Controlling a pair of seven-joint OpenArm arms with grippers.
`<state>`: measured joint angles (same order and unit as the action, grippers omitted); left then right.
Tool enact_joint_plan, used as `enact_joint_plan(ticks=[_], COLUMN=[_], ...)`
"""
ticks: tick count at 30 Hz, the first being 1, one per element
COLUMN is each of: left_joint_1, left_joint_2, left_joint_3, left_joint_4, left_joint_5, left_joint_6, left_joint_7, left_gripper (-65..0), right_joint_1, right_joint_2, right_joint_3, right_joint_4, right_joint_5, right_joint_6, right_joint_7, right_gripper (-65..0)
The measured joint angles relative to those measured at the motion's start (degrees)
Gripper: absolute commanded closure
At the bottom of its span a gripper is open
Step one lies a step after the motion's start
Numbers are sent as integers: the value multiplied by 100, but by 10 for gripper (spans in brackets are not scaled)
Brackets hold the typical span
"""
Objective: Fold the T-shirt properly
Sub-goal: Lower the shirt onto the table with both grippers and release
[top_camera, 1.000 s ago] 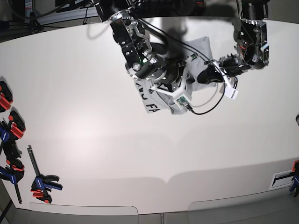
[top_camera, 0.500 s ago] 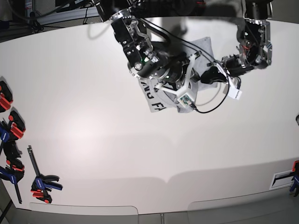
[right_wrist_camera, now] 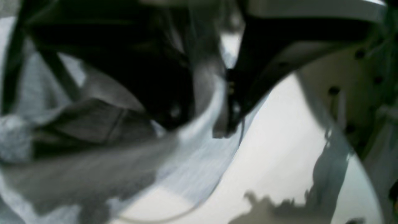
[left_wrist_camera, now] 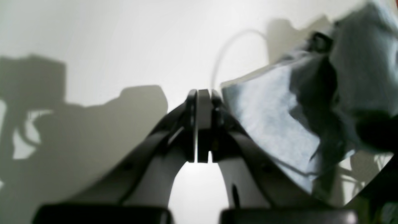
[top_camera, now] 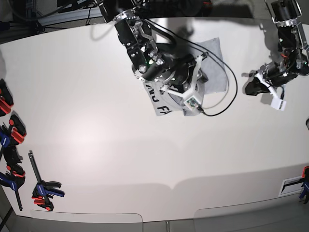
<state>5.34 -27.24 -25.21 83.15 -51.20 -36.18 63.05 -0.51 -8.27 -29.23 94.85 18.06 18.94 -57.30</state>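
The light grey T-shirt lies folded into a small bundle at the back of the white table, with black lettering showing on its lower left flap. My right arm is bent over it and hides most of it. In the blurred right wrist view, my right gripper has grey cloth between its fingers. My left gripper is off to the right of the shirt, apart from it. In the left wrist view the left gripper is shut and empty, with the shirt to its right.
A black cable loops through the air from my right arm to its gripper. Red, blue and black clamps lie along the left edge, and one more clamp at the front left. A small fixture sits at the front right edge.
My left gripper has pulled back to the right, away from the shirt's right edge. The right arm shifted the shirt slightly, and more of its right side now shows.
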Motion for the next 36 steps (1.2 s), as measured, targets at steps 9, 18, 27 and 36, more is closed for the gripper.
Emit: enact_joint_plan(ticks=[9,18,27,36], left_joint_1=[1419,1814,1814,1864], left_joint_2=[170,168,168,188], left_joint_3=[26,7,7,-138], left_joint_4=[-2,11,11,262], left_joint_5=[-24,-111,-105,-348], left_joint_6=[15,0,-197,-308], left_joint_7=[-868,-1056,-1060,-896], left_gripper=[0,0,0,0], right_joint_1=[11,330,879,1143], right_joint_2=[2,9,11,-4], right_joint_3=[-929,-935,-881,879], right_joint_4=[-4,-9,-9,46], right_joint_5=[-66,514,501,-136], right_joint_6=[208,433,1298,308], right_joint_7=[319,940,905,-52], right_gripper=[-268,-268,-267,-263])
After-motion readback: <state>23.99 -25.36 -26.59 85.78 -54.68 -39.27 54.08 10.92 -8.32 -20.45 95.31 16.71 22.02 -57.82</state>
